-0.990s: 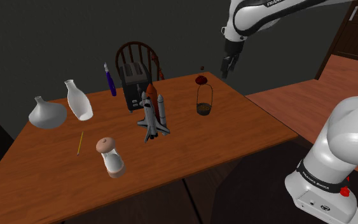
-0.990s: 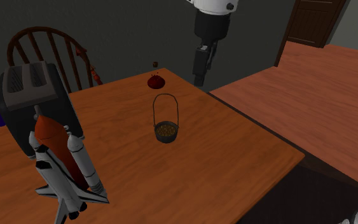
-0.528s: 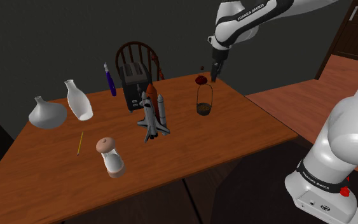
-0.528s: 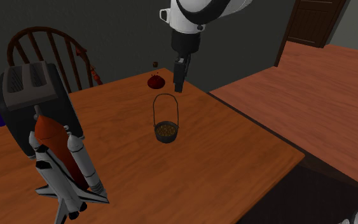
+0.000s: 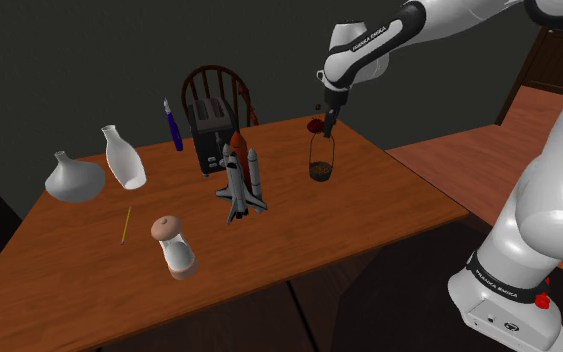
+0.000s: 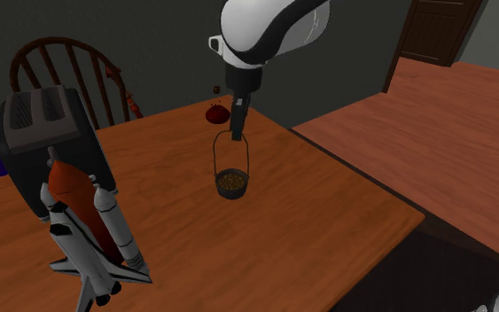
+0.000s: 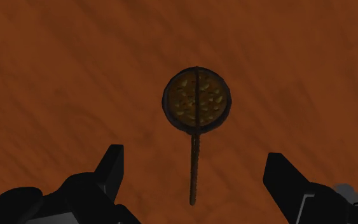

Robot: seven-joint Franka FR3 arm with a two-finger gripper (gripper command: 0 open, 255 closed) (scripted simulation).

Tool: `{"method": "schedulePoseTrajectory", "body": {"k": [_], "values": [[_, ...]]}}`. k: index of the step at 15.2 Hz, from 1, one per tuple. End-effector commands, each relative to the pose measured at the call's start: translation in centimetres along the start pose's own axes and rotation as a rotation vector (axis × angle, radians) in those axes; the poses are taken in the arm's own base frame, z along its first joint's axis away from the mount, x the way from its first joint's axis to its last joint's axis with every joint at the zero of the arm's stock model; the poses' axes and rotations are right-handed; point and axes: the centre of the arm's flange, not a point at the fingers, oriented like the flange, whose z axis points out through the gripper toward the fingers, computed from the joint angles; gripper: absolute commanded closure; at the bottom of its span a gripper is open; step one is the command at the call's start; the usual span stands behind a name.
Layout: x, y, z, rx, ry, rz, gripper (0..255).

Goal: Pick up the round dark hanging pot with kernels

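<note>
The small round dark pot [image 6: 231,184] stands upright on the wooden table [image 6: 327,230], full of yellowish kernels, with a tall thin hoop handle [image 6: 230,135]. In the shoulder view the pot [image 5: 321,171] is near the table's far right part. My black gripper [image 6: 237,133] hangs straight above it, fingertips level with the top of the handle. In the wrist view the pot [image 7: 196,100] lies ahead and the handle [image 7: 194,170] runs between my fingers [image 7: 110,169], which stand wide apart and do not touch it; the gripper [image 7: 193,175] is open.
A dark red round object [image 6: 217,113] sits just behind the pot. A space shuttle model [image 5: 238,178], a dark toaster [image 5: 211,128], a purple pen [image 5: 174,128], two white vases [image 5: 121,156], a pink-topped jar [image 5: 174,246] and a pencil [image 5: 126,225] lie toward the shoulder view's left. A chair [image 6: 61,62] stands behind.
The arm has swung toward the shoulder view's left and come down; the gripper went from beside the table's far corner to directly over the pot's handle. The pot has not moved.
</note>
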Motion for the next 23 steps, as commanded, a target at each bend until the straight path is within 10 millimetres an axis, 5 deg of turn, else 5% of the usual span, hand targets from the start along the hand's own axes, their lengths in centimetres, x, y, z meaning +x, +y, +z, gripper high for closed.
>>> {"method": "schedulePoseTrajectory", "body": {"k": [1, 4, 5, 14, 23], "values": [[-0.1, -0.1, 1.1, 0.000, 0.001, 0.000, 0], [-0.2, -0.2, 1.9, 0.000, 0.001, 0.000, 0], [-0.2, -0.2, 1.9, 0.000, 0.001, 0.000, 255], [-0.2, -0.2, 1.9, 0.000, 0.001, 0.000, 255], [0.3, 0.2, -2.8, 0.000, 0.001, 0.000, 255]]}}
